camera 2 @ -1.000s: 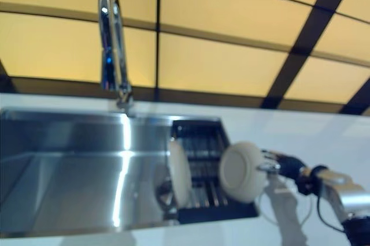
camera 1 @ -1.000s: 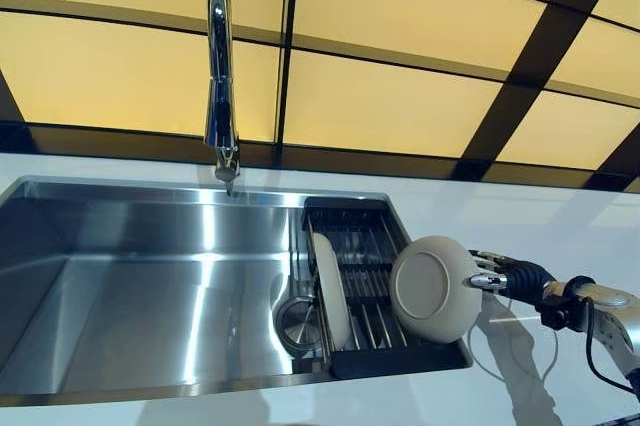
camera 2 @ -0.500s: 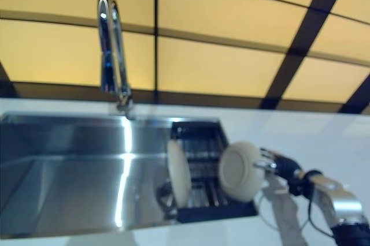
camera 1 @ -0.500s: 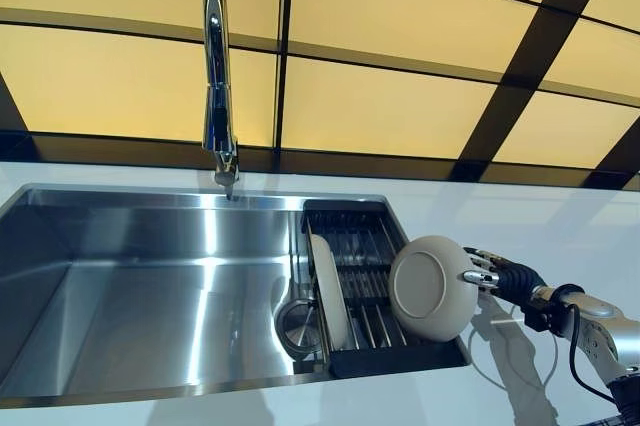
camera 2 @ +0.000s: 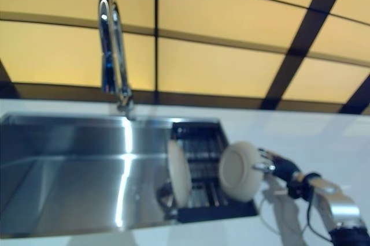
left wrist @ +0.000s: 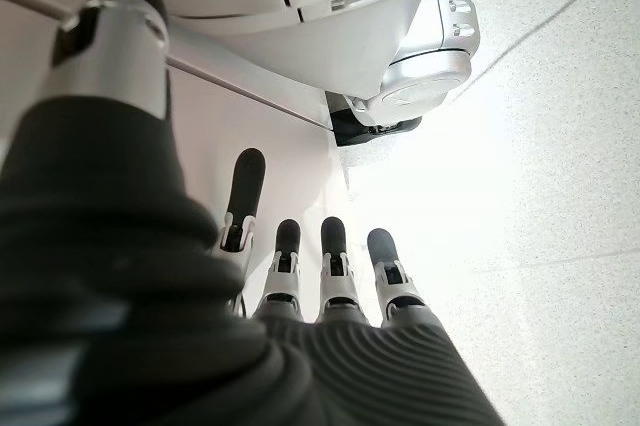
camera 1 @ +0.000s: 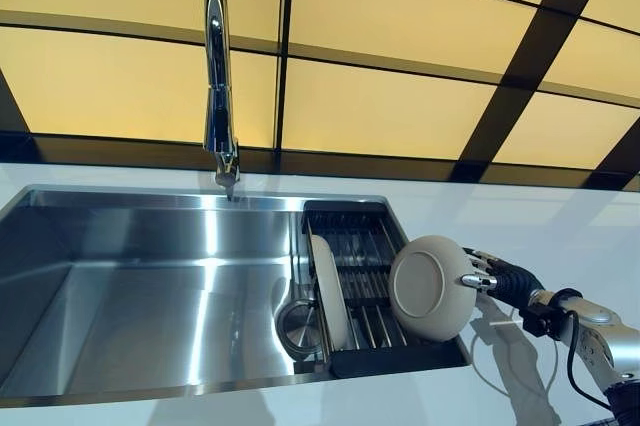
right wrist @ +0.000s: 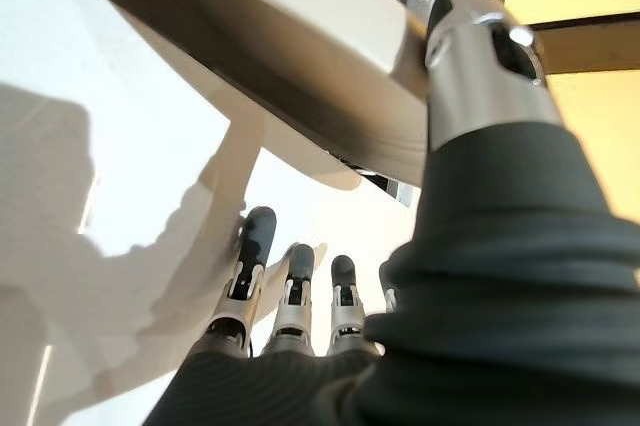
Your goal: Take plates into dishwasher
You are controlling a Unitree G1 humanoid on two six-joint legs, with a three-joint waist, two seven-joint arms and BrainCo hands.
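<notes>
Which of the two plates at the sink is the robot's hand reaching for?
The right-hand plate, tilted at the rack's right edge, is the one the right hand is reaching for. The other plate stands on edge, untouched.

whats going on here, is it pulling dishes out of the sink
The robot's right hand is open around the rim of a cream bowl-like dish, thumb on one side and fingers on the other, tilted on edge over the right end of the black drying rack in the steel sink. A white plate stands upright in the rack. The left hand hangs idle and open, away from the sink. No dishwasher is in view.
</notes>
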